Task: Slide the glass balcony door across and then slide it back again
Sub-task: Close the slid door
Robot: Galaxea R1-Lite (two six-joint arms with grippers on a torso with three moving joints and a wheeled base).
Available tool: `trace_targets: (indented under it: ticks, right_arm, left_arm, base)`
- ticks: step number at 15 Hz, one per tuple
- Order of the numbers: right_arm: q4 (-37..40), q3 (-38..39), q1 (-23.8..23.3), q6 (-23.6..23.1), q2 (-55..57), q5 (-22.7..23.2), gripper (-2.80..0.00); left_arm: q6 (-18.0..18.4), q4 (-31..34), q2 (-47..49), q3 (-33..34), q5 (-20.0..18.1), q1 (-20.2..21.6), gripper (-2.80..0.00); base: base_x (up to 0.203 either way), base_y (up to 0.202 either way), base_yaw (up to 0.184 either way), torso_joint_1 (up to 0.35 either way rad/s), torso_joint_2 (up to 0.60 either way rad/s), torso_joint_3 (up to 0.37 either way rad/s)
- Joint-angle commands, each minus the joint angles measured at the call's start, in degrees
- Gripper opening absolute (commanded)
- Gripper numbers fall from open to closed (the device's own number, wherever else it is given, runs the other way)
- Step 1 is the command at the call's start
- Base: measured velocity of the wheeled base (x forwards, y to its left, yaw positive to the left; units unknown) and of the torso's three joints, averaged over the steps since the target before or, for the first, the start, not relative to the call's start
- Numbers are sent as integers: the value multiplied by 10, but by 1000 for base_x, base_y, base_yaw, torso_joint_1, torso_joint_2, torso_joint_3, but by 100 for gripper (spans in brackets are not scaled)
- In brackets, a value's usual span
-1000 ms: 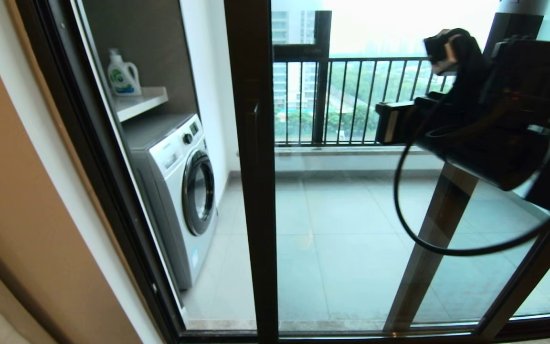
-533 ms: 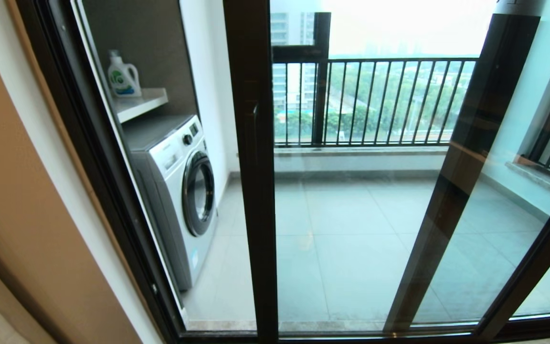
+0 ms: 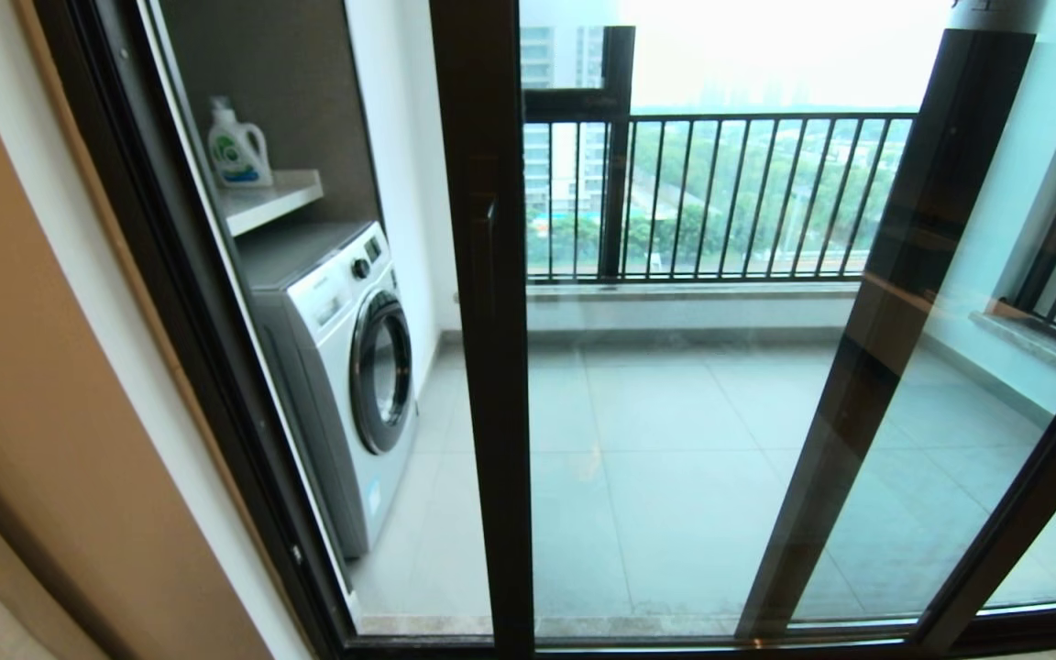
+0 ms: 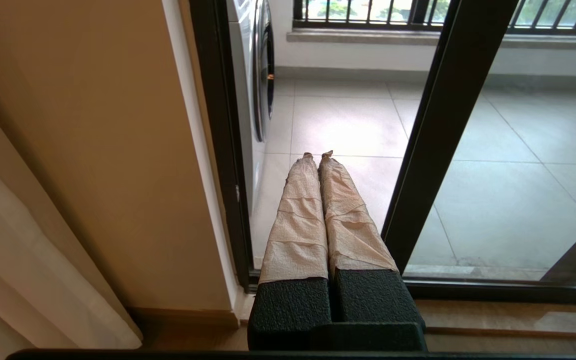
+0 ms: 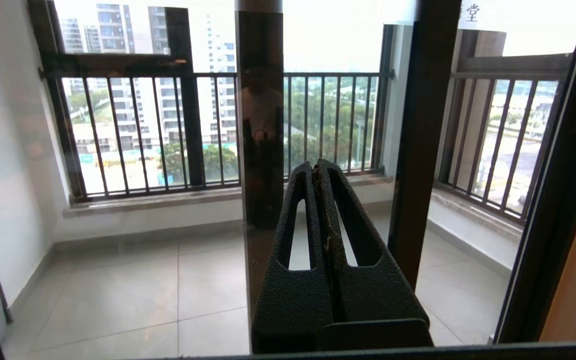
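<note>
The right gripper point(image 5: 319, 167), fingers pressed together and empty, has withdrawn from the head view's 2 o'clock area within 1 second, leaving the glass balcony door point(image 3: 675, 440) centred, handle point(image 3: 489, 215) at 11 o'clock, probably finished.

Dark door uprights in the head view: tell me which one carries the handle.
The dark brown-black metal upright just right of the white washing machine carries the short dark bar handle. The slanted upright and the outer frame show none.
</note>
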Motion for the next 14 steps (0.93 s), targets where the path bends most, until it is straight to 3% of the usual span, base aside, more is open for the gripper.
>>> trace_targets:
  ticks: [1,4,6,7,10,14]
  right_arm:
    - [33,67,-26,-8,-159,30,-280]
    - [28,254,-36,14,-181,79,-280]
    - [-24,392,-38,29,-180,135,-280]
    - [-28,426,-39,42,-179,154,-280]
    - [-35,427,-40,81,-178,200,-280]
    - [-36,427,-40,108,-178,189,-280]
  left_arm:
    - [0,0,0,0,0,0,-280]
    - [0,0,0,0,0,0,-280]
    - [0,0,0,0,0,0,-280]
    - [0,0,0,1,0,0,-280]
    - [0,0,0,0,0,0,-280]
    - [0,0,0,0,0,0,-280]
  base:
    - [0,0,0,0,0,0]
    - [0,0,0,0,0,0]
    - [0,0,0,0,0,0]
    - [0,0,0,0,0,0]
    - [0,0,0,0,0,0]
    - [0,0,0,0,0,0]
